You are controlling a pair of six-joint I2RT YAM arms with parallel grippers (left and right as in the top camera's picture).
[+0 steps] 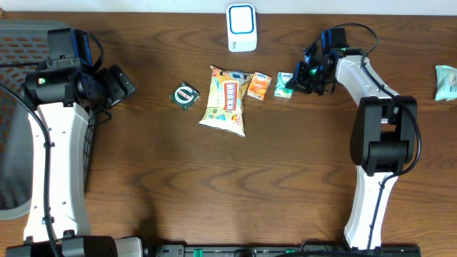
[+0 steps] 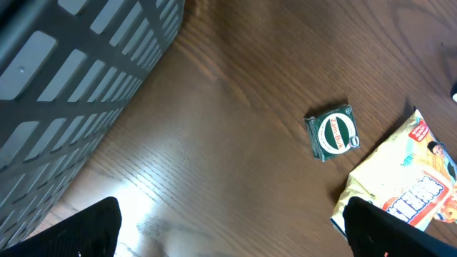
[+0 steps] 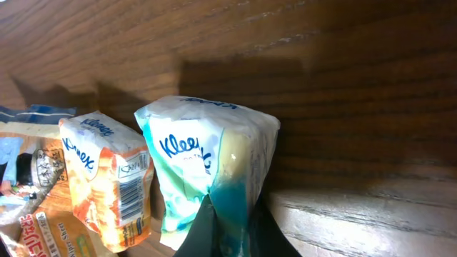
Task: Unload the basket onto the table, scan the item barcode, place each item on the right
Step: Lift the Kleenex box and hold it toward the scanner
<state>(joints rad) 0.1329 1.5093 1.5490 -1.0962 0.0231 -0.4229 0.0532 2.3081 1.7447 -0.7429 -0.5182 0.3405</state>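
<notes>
My right gripper point(image 1: 298, 80) is shut on a mint-green Kleenex tissue pack point(image 1: 285, 84) at the back of the table. In the right wrist view the two dark fingers pinch the pack's point(image 3: 193, 153) lower edge, at the gripper point(image 3: 230, 221). An orange Kleenex pack point(image 3: 107, 178) with a barcode on its side lies just left of it. The white and blue scanner point(image 1: 241, 27) stands at the far edge, left of the held pack. Over bare wood near the basket, my left gripper point(image 1: 121, 84) hangs open with nothing between its fingers point(image 2: 93, 228).
A yellow snack bag point(image 1: 226, 100) and a small green packet point(image 1: 185, 96) lie mid-table, left of the orange pack point(image 1: 258, 86). A grey mesh basket point(image 1: 14, 107) fills the left side. Another teal pack point(image 1: 445, 82) sits at the right edge.
</notes>
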